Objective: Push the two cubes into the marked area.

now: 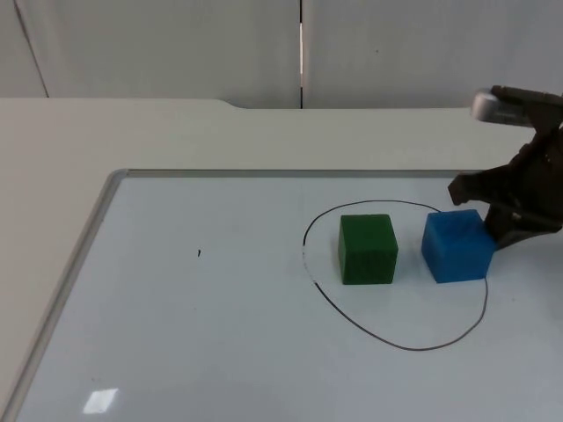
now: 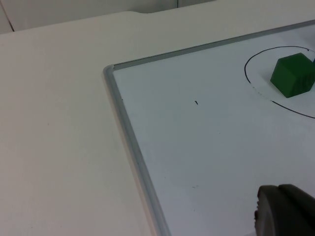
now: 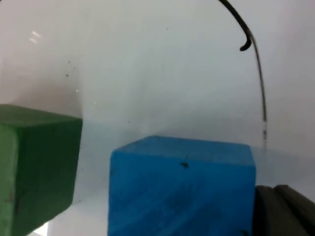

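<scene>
A black hand-drawn oval line (image 1: 396, 343) marks an area on the whiteboard. The green cube (image 1: 367, 249) sits inside it, left of centre. The blue cube (image 1: 456, 245) stands at the oval's right side and hides the line there. My right gripper (image 1: 494, 215) is low on the board, pressed against the blue cube's far right side. In the right wrist view the blue cube (image 3: 182, 191) is directly ahead of the gripper (image 3: 283, 211), with the green cube (image 3: 34, 167) beside it. My left gripper (image 2: 288, 211) waits high up, off to the left, far from the green cube (image 2: 294, 74).
The whiteboard's grey metal frame (image 1: 97, 220) runs along its left and far edges, with the beige table top (image 1: 132, 132) beyond it. A small black speck (image 1: 199, 254) marks the board's left half. The grey partition wall (image 1: 176, 44) closes off the back.
</scene>
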